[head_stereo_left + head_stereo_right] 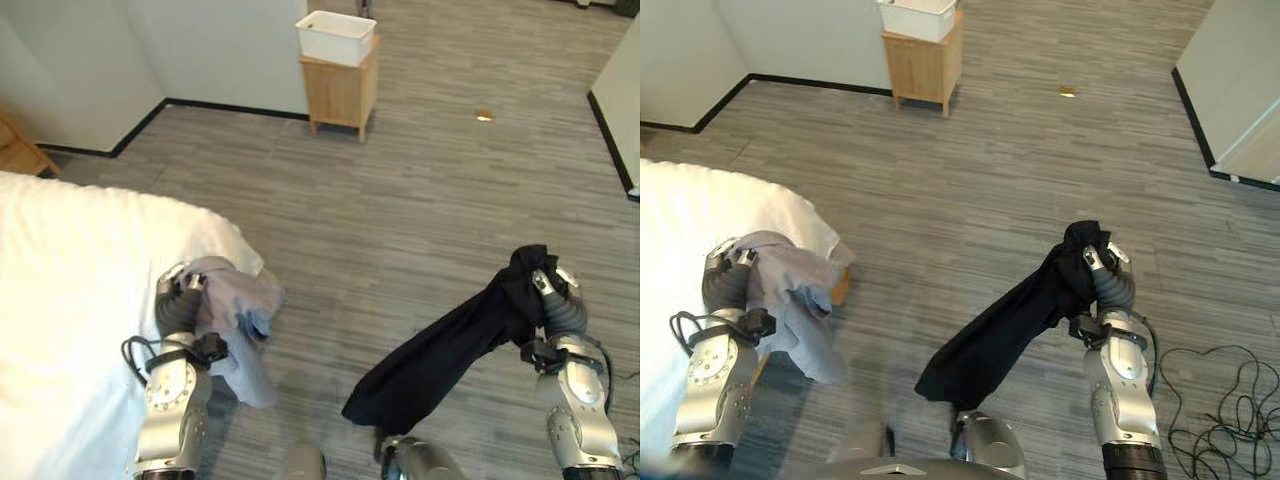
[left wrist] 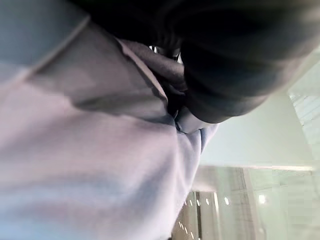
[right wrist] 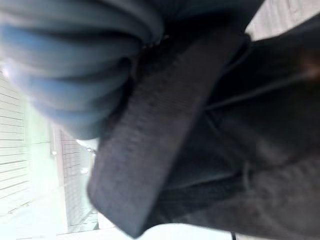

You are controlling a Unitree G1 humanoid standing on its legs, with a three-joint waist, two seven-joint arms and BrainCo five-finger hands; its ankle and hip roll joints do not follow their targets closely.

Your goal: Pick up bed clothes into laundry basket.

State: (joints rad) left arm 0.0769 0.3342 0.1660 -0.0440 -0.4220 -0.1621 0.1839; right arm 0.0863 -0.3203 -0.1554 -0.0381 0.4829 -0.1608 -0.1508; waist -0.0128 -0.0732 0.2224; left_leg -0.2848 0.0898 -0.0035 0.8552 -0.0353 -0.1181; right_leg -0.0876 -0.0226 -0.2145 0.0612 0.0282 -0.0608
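Grey garment (image 1: pixel 235 310) clutched in left hand (image 1: pixel 180 300), black garment (image 1: pixel 440 350) in right hand (image 1: pixel 555 295).

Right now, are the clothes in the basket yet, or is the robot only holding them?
Not yet. The left hand grips a light grey garment at the edge of the white bed, and the right hand grips a black garment hanging over the floor. Both are picked up. The white basket on the wooden stand is far off, so carrying and dropping remain.

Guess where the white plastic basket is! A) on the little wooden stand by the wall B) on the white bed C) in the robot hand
A: the white plastic basket sits on top of the small wooden stand across the grey floor.
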